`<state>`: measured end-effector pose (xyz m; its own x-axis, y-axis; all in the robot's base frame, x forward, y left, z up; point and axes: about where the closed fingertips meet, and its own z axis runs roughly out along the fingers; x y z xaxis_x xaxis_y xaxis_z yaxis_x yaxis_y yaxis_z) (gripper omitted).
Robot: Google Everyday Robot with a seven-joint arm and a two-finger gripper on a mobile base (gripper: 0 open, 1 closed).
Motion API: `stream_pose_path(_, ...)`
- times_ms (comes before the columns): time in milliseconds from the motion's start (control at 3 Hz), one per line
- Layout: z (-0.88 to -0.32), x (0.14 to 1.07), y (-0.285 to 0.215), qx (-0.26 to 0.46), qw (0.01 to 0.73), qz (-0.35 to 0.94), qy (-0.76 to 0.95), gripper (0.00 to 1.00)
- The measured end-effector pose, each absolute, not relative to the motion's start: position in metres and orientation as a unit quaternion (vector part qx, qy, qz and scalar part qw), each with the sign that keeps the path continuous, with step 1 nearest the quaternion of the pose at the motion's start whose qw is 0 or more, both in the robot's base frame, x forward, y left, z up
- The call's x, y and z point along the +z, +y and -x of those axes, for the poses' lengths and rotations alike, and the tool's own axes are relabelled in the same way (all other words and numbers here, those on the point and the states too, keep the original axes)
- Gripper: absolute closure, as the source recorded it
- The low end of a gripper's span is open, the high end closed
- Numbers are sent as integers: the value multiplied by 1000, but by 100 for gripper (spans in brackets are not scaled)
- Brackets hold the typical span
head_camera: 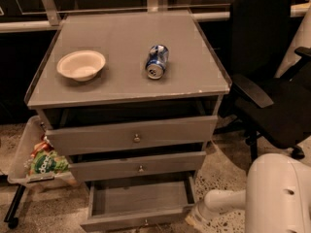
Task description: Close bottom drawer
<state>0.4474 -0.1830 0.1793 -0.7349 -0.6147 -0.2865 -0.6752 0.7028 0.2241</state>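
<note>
I see the bottom drawer (141,199) pulled well out under the counter (121,81), so the whole push remains; the tool (197,218) sits low beside its front corner, grip state I cannot tell

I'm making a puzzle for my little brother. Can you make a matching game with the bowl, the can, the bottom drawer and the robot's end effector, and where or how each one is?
Things:
1. bowl
2. can
3. bottom drawer
4. end effector

Place or state:
A. pulled out and open, nothing inside
B. lying on its side on the cabinet top
C. low down by the open drawer's right front corner
D. sitting upright on the left side of the cabinet top

Pairs: 1-D, 2-B, 3-A, 4-C
</note>
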Motion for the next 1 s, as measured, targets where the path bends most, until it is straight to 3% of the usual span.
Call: stream_pose_path(1000,-471,194,-187,140,122,351,918,100)
